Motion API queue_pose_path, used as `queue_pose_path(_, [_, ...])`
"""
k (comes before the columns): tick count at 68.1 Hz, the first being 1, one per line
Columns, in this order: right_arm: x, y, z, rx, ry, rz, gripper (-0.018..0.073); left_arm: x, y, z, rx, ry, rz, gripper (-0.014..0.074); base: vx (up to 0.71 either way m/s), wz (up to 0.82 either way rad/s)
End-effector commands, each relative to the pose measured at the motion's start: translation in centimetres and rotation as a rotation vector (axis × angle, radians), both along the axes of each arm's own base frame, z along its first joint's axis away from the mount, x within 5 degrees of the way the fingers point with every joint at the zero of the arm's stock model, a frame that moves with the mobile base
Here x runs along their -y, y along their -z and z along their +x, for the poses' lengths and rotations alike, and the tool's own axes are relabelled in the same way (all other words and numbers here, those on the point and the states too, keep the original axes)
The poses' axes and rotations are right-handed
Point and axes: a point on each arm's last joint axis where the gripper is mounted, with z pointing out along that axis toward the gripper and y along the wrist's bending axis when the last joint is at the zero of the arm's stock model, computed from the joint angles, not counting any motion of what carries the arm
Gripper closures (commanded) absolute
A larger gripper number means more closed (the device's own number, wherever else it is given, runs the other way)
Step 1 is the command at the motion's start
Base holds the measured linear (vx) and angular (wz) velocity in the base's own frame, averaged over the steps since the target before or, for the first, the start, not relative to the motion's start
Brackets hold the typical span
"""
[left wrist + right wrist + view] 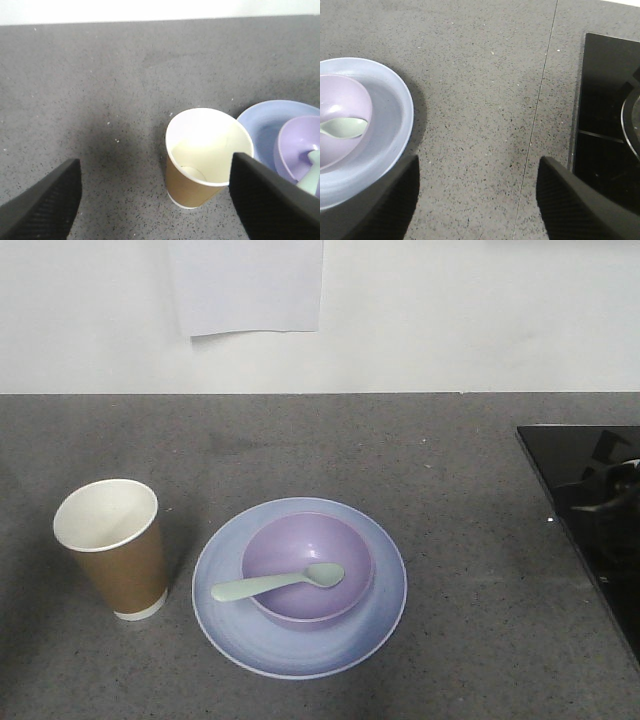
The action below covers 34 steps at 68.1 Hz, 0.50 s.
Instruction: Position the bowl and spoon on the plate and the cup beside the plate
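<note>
A lavender bowl [308,565] sits centred on a pale blue plate [299,650], a mint-green spoon [278,582] resting across it, head inside and handle over the rim. A brown paper cup [113,546] stands upright just beside the plate on the grey counter [420,470]. The left gripper [155,200] hangs spread wide, the cup well clear of its fingers [42,205] and untouched. The right gripper [477,200], likewise released, is raised near a black hob [607,110], well away from the plate.
</note>
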Motion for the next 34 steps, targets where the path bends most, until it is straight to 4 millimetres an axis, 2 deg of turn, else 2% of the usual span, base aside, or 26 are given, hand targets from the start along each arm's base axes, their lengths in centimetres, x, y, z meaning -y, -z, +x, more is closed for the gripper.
queue_pose_path(1, [0.6,-1.0,-1.3,0.123,0.007,0.021,0.0069,-0.1,-1.1,-1.3,0.169,-0.013,-0.034,0.0027,0.00,0.00])
queue_pose_path(14, [1.4,0.5,-4.2,0.183,0.019,0.056,0.0069,-0.3,0.7,-4.0,0.235,-0.017,-0.041,0.0027,0.00,0.00])
queue_pose_path(34, [2.3,2.4,-7.1,0.308,0.015,0.069,0.0095,-0.5,3.5,-6.1,0.240,-0.014,-0.036,0.0027,0.00,0.00])
